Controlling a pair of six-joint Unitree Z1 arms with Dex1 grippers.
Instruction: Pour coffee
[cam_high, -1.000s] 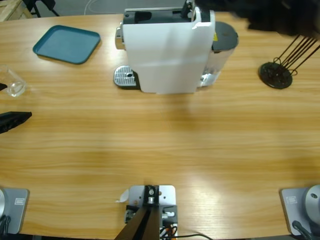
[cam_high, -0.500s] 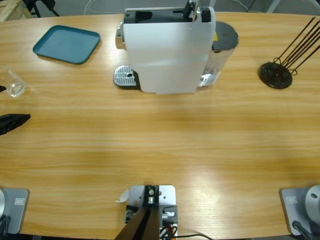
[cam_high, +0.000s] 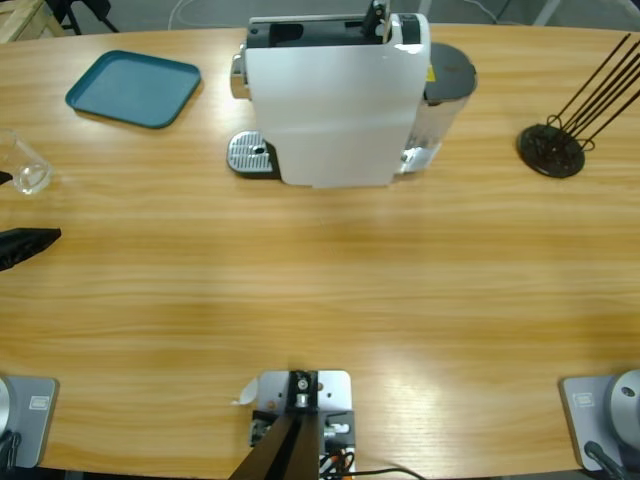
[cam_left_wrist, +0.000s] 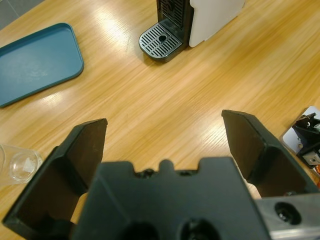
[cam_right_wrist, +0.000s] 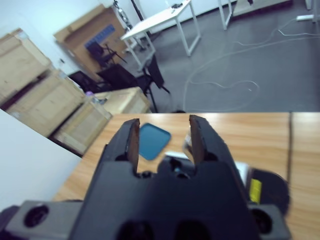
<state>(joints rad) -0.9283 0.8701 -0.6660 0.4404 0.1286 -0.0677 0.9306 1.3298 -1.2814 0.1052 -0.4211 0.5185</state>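
High view: a white machine (cam_high: 335, 100) stands at the far middle of the wooden bench (cam_high: 330, 290), its grated drip tray (cam_high: 250, 155) jutting out to the left. A teal tray (cam_high: 133, 88) lies at the far left, and a black wire rack (cam_high: 553, 148) stands at the far right. At the left edge sits a clear glass (cam_high: 25, 165); whether any coffee lies in it cannot be told, and no coffee shows elsewhere. Just below the glass, the black tip of the left hand (cam_high: 25, 245) pokes in from the left edge, apart from the glass.

Left wrist view: the left hand (cam_left_wrist: 162, 145) hangs over bare bench with its jaws spread wide and nothing between them. The glass (cam_left_wrist: 20, 164) sits beside its left jaw, the teal tray (cam_left_wrist: 37, 62) beyond it, and the drip tray (cam_left_wrist: 161, 41) ahead under the machine's front.

Right wrist view: the right hand (cam_right_wrist: 162, 140) is raised above the machine, looking toward the room, jaws parted a moderate way and holding nothing.
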